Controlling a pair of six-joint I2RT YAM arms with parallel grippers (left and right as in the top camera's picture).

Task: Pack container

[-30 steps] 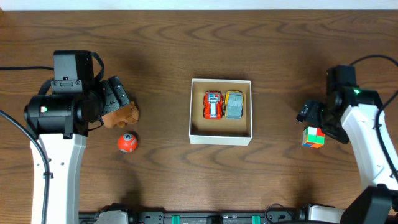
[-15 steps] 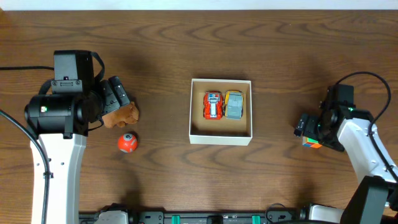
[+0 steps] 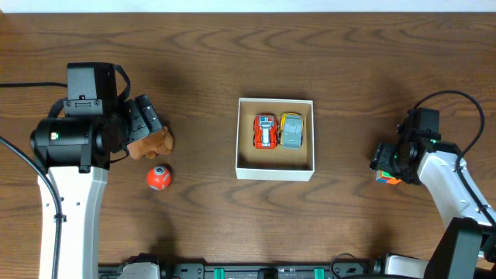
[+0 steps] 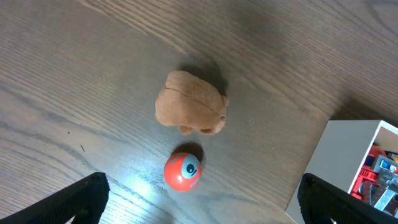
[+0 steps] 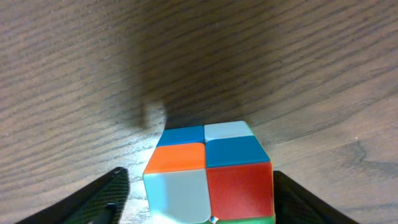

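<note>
The container (image 3: 275, 171) is a square white box with a tan inside, at the table's middle. It holds a red toy car (image 3: 266, 130) and a grey and yellow toy car (image 3: 291, 129). Its white corner shows in the left wrist view (image 4: 336, 168). My left gripper (image 3: 147, 122) is open above a brown plush toy (image 3: 155, 142) (image 4: 189, 103) and an orange ball (image 3: 158, 177) (image 4: 183, 172). My right gripper (image 3: 385, 161) (image 5: 208, 205) is open and low, with one finger on each side of a multicoloured cube (image 3: 387, 178) (image 5: 208, 171).
The brown wooden table (image 3: 209, 70) spreads round the box. Black cables run by both arms. The ball lies just in front of the plush toy, left of the box.
My right gripper has moved left and down over the cube, which is now mostly covered in the overhead view. The left arm has not moved.
</note>
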